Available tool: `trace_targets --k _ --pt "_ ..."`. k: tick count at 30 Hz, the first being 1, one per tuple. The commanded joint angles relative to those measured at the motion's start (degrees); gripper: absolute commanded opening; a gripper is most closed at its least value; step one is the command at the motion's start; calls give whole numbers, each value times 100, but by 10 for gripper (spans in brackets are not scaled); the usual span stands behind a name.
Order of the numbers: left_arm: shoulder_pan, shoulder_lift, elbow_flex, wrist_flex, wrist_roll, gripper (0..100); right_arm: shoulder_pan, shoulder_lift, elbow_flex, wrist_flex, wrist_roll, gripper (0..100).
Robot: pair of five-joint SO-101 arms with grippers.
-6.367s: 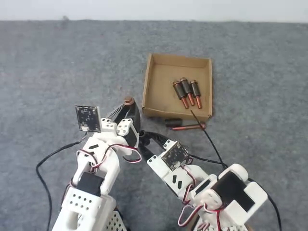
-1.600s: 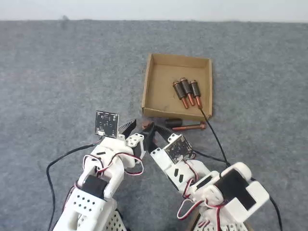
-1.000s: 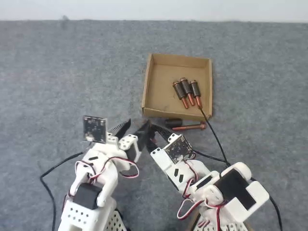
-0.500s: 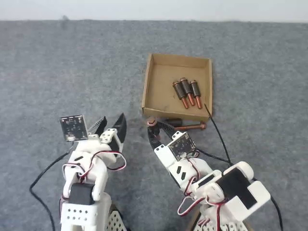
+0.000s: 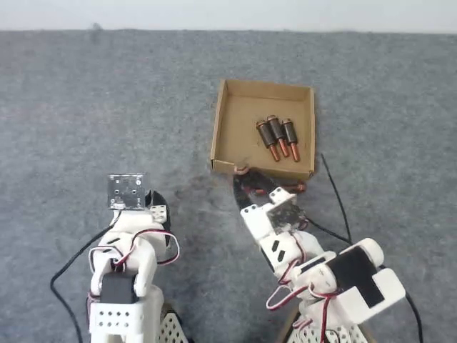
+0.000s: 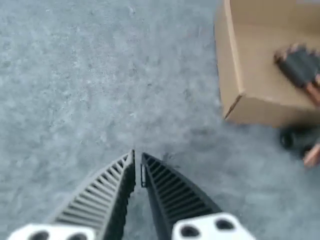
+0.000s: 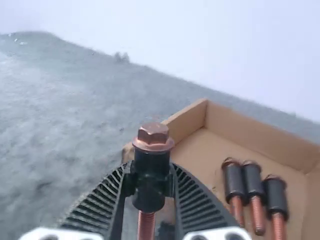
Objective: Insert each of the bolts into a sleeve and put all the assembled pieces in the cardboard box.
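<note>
Sleeved bolt [image 7: 150,176] stands upright, clamped by right gripper [image 7: 150,169] beside cardboard box [image 7: 190,120] — left gripper [image 6: 138,161] closed.

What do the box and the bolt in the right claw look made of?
The box looks like matte brown cardboard, raw cut edges. The bolt looks like copper-coloured metal, hex head slightly shiny. Its sleeve seems matte black, maybe plastic or rubber.

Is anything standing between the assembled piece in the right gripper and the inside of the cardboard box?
Only the near wall of the cardboard box. The right gripper holds the assembled piece right at it. Beyond it the floor is bare, and three finished pieces lie off to one side.
</note>
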Motion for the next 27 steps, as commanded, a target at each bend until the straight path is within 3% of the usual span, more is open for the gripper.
trace_targets --k 1,12,17,21,27 --pt "-18 -123 -75 35 -246 19 426 -101 44 -840 88 6" --pt "-26 -114 -75 193 -273 19 875 -110 -79 -1719 97 6" --pt "-26 -114 -75 220 -273 19 1095 -488 -396 -1578 97 6" --pt "-26 -114 -75 220 -273 19 1349 -1130 -826 -251 97 6" --pt "-26 -114 -75 220 -264 19 1411 -2105 -1811 3073 70 6"
